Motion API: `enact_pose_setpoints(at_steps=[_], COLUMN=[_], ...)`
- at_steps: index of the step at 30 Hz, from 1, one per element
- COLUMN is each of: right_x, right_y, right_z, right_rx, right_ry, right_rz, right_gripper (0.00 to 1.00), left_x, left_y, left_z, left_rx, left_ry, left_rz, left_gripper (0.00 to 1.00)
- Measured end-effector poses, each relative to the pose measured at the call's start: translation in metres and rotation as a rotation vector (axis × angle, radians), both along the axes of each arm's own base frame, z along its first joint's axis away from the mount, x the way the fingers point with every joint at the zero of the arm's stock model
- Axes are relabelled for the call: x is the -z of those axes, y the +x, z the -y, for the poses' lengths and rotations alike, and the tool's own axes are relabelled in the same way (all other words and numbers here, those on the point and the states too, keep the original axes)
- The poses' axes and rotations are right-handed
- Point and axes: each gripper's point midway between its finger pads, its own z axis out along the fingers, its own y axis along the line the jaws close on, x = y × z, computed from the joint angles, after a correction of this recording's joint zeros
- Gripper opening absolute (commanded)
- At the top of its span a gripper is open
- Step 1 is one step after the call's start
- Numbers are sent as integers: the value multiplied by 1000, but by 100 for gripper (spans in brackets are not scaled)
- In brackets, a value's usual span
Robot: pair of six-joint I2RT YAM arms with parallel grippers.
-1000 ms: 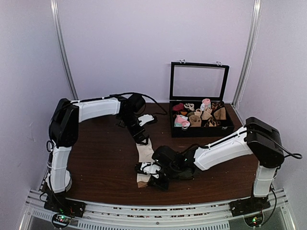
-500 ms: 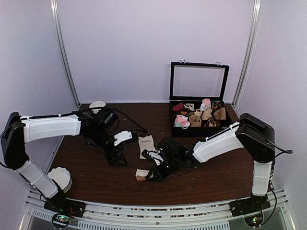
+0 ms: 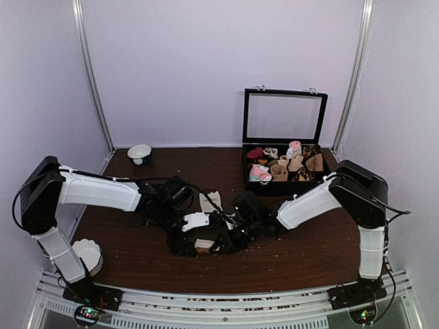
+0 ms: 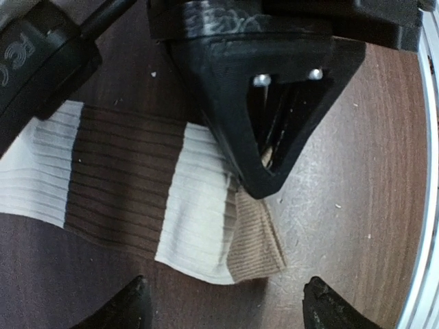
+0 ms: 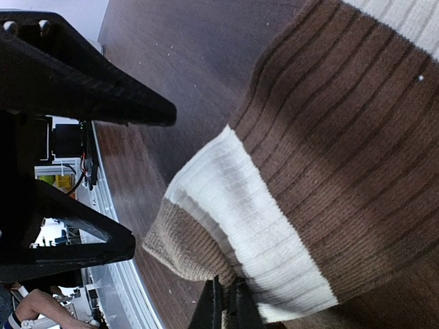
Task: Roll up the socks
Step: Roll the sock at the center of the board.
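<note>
- We count two arms, the left arm (image 3: 96, 192) and the right arm (image 3: 309, 202), with their ends meeting low in the middle of the table (image 3: 288, 257).
- We count one strip of sock (image 4: 130, 178). We cannot tell whether a second one lies under it.
- There are two white bowls, one (image 3: 140, 152) at the far left corner and one (image 3: 88, 255) at the near left edge.
- One black box (image 3: 285, 188) stands at the far right with its glass lid up. It is full of sock rolls (image 3: 260, 173), too small for us to count.
- The sock lies flat on the table, and its tan end points to the near edge.
- The right gripper (image 5: 226, 305) is pinched tight on the sock's edge, where the tan band meets the cream one.
- The left gripper (image 4: 226, 308) stands wide apart and grips nothing. Its tips sit just beside the sock's long edge, near the tan end, with the right gripper's black wedge across from it.
- In the right wrist view, the left fingers (image 5: 89, 89) show as two dark wedges well spread, just off the tan end.
- The sock is ribbed knit in bands of cream, dark brown, cream and tan, soft and slightly creased at the pinch.
- The table is dark brown wood grain, flecked with pale specks.
</note>
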Motion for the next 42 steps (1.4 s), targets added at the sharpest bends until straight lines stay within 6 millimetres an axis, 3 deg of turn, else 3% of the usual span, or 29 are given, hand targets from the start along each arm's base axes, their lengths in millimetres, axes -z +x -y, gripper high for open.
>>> enact_pose_setpoints(at_steps=[7, 16, 23, 27, 38, 42], right_x=[0, 0, 0, 0, -7, -9], right_y=[-1, -1, 0, 0, 6, 10], right_z=[1, 2, 2, 2, 12, 25], right_rx=[0, 4, 7, 8, 55, 99], right_ry=[-11, -15, -16, -16, -27, -35], right_rz=[-19, -32, -34, -34, 20, 54], right_gripper=[0, 0, 0, 9, 33, 35], left_x=[3, 7, 7, 7, 8, 11], left_y=[-4, -5, -2, -5, -10, -6], left_z=[18, 20, 21, 22, 31, 33], left_rx=[80, 117, 114, 112, 104, 76], left_ry=[13, 46, 60, 59, 23, 11], left_rz=[105, 160, 199, 193, 129, 78], left_gripper=[62, 33, 25, 1, 0, 0])
